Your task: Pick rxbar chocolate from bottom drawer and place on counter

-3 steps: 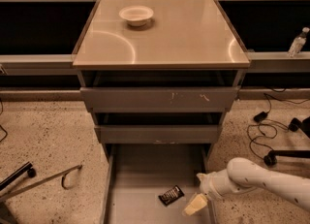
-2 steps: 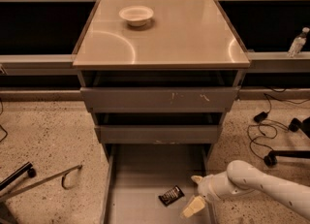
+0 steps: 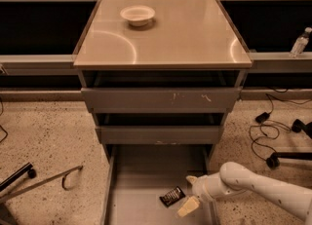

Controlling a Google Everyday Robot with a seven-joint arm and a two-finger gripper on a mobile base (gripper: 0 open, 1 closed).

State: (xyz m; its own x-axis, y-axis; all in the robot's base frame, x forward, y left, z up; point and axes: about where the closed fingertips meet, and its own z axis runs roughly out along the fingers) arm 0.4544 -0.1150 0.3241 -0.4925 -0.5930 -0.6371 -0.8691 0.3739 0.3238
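Note:
The rxbar chocolate [image 3: 172, 196] is a small black wrapper lying flat on the grey floor of the pulled-out bottom drawer [image 3: 141, 180], towards its front right. My gripper [image 3: 189, 193], on a white arm entering from the lower right, is low inside the drawer just right of the bar. Its fingers are spread open, one fingertip [image 3: 188, 206] in front of the bar and the other behind it. The bar lies at the mouth of the open fingers and is not held. The glossy tan counter [image 3: 175, 34] tops the cabinet.
A white bowl [image 3: 137, 14] sits on the counter at the back left. Two shallower drawers [image 3: 161, 100] above are partly pulled out. Black side shelves flank the cabinet, with a water bottle [image 3: 299, 42] at the right. Cables and a chair base [image 3: 285, 136] lie on the floor at right.
My gripper has moved a little to the left, closer to the rxbar chocolate. The bar has not moved.

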